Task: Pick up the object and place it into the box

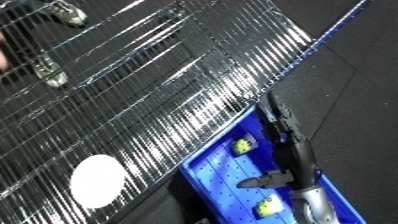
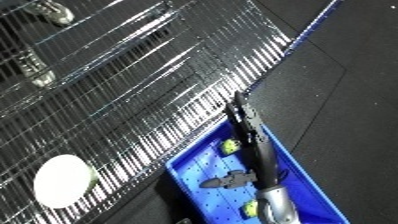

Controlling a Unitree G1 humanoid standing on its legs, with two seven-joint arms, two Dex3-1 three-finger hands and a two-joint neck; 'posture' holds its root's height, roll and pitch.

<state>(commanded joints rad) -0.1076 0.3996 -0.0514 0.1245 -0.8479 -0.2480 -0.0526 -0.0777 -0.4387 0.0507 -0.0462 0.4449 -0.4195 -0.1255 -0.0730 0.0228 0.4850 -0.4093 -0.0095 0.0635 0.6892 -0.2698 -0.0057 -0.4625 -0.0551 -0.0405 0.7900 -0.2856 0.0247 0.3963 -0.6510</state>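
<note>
Round white object (image 1: 98, 180) lies flat on the wire rack (image 1: 133, 100), down at the left of your view and well apart from the blue bin (image 1: 222, 175). The bin sits just beside the rack's near edge, on a dark surface (image 1: 355, 100). Two small yellow-green things are inside it: one (image 1: 242, 146) near the far end, the other (image 1: 266, 207) closer to you, next to the silver forearm.

Your right hand (image 1: 289, 150) reaches lengthwise over the bin from the lower edge. Its fingers (image 1: 275, 115) are stretched out straight and close together, with the tips past the bin's far corner, at the edge of the rack. The thumb sticks out to the left above the bin floor. The hand holds nothing that shows, and it is far from the white object. You cannot tell whether the fingertips touch the rack wires or hang just above them. Your left hand is out of sight in both views.
</note>
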